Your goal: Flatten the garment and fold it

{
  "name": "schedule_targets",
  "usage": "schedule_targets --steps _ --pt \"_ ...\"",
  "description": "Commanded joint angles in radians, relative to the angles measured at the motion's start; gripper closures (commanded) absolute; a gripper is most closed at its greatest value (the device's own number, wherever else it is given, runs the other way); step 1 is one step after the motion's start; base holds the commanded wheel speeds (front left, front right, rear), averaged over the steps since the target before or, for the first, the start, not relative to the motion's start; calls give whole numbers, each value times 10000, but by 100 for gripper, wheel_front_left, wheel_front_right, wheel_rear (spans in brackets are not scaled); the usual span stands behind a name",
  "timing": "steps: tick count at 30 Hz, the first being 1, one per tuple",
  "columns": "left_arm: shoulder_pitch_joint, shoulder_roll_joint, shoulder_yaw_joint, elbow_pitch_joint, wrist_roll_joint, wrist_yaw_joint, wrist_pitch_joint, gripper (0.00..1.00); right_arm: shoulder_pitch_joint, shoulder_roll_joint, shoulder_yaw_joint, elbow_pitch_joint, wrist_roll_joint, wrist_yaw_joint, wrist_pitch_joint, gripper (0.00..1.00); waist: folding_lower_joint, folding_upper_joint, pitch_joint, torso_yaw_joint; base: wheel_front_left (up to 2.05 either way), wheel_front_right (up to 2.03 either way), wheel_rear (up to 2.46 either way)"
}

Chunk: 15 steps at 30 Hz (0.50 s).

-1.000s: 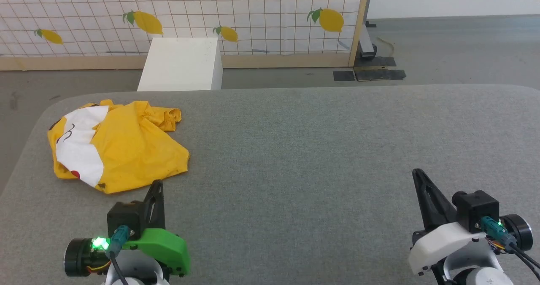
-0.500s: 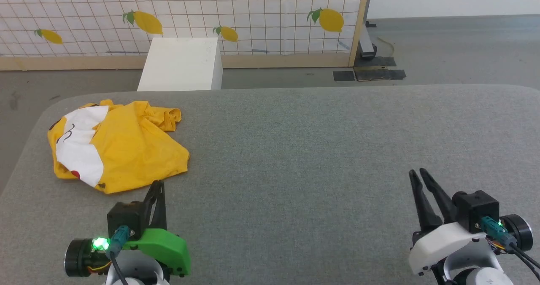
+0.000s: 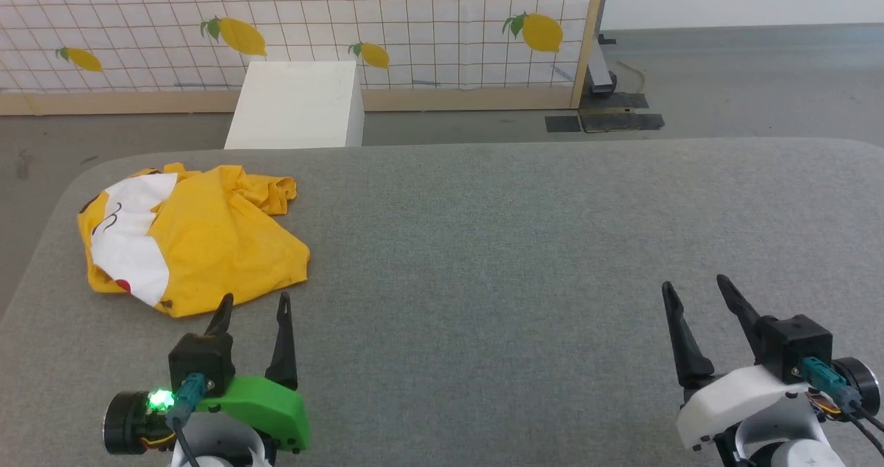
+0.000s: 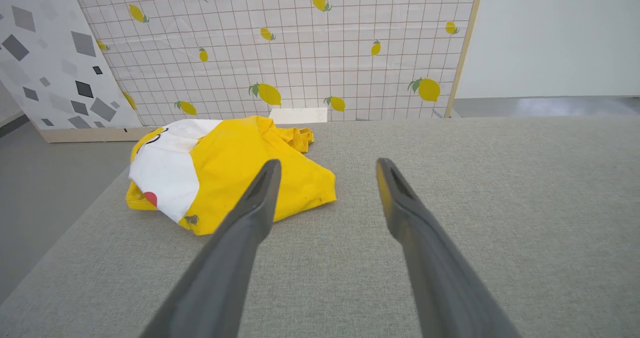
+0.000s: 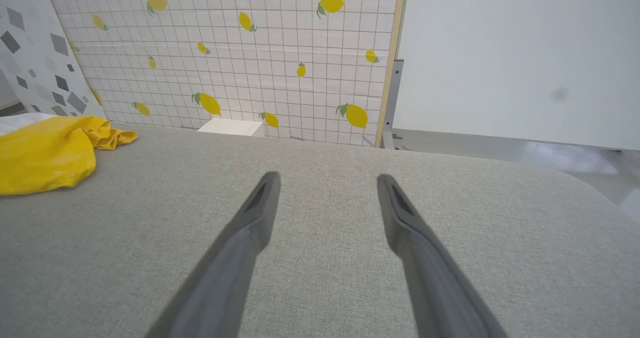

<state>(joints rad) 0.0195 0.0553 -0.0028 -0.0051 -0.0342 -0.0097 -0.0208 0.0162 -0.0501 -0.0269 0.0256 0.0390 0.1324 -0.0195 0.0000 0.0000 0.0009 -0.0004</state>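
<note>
Where the shirt (image 3: 200, 235) lies, at the far left of the table (image 3: 483, 246), it is a crumpled yellow heap with a white patch and a red dot showing. My left gripper (image 3: 255, 297) sits just beside its near edge, fingers spread wide and holding nothing. My right gripper (image 3: 694, 282) is well apart at the right, equally wide and empty. Beyond the table stand a white box (image 3: 297, 104) and a lemon-print screen (image 3: 414, 25).
</note>
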Motion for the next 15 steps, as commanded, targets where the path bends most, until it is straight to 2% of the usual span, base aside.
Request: schedule_targets --steps 1,15 --pt "90 -6 55 -58 -82 -78 -112 0 5 0 -61 65 156 -2 -112 0 0 0 -1 -3 0 0 0" --pt "212 -12 167 -157 -288 -175 -404 0 -3 0 -463 324 453 -4 -405 0 0 0 34 -55 0 0 0"
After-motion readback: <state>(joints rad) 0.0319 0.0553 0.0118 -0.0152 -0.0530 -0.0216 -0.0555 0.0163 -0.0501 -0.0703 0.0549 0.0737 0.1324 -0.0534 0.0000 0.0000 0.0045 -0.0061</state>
